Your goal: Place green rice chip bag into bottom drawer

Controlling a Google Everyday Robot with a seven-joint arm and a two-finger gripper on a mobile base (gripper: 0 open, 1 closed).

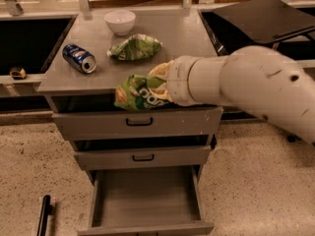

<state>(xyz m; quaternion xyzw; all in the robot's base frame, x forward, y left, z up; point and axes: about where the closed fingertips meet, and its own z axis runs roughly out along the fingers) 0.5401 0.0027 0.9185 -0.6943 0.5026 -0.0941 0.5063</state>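
Pickup done: my gripper (160, 85) clamps the chip bag (138, 93) mid-air. Bottom drawer (147, 198) open below it; drop-in not yet done.

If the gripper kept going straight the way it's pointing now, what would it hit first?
Probably nothing: the gripper, holding the green rice chip bag, points toward image left along the cabinet top's front edge. The blue can looks farther back, though depth is unclear.
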